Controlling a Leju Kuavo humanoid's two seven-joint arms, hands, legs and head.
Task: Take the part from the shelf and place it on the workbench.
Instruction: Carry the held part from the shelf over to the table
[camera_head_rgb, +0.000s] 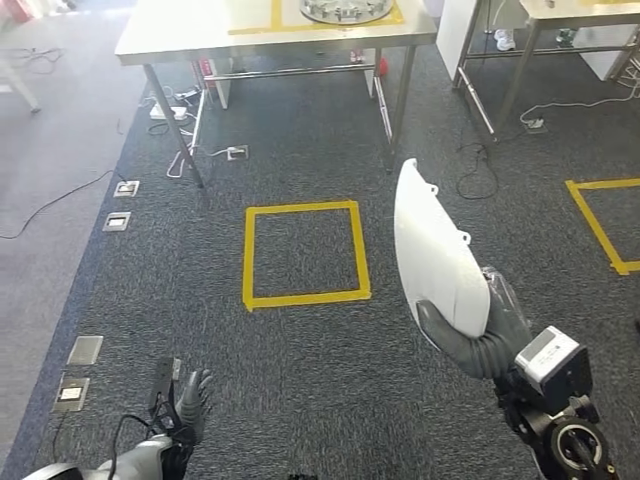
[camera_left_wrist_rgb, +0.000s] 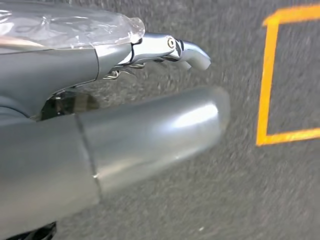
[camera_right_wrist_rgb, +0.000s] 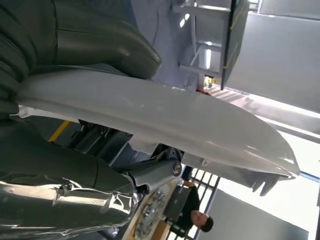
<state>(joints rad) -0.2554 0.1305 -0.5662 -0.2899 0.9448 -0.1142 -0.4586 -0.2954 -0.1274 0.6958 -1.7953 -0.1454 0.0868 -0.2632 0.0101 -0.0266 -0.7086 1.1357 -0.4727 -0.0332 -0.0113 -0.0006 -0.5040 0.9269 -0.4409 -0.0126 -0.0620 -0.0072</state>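
Fingers of the right hand (camera_head_rgb: 483, 335) clamp the white part (camera_head_rgb: 438, 255), held upright above the carpet, to the right of the yellow tape square (camera_head_rgb: 306, 255). The left hand (camera_head_rgb: 189, 400) hangs empty, fingers loosely apart.

On my left wrist feed the left hand (camera_left_wrist_rgb: 113, 100) comes in from the picture's left edge and holds nothing. I see its thick grey thumb (camera_left_wrist_rgb: 151, 135) stretched out along the middle, smooth and shiny toward the tip. A darker finger (camera_left_wrist_rgb: 170, 50) with metal links reaches past a clear plastic wrap (camera_left_wrist_rgb: 68, 25) over the hand's back. Beyond them lies dark grey carpet (camera_left_wrist_rgb: 226, 200), slightly blurred, and a corner of a yellow tape square (camera_left_wrist_rgb: 264, 85) sits on it, apart from the hand.
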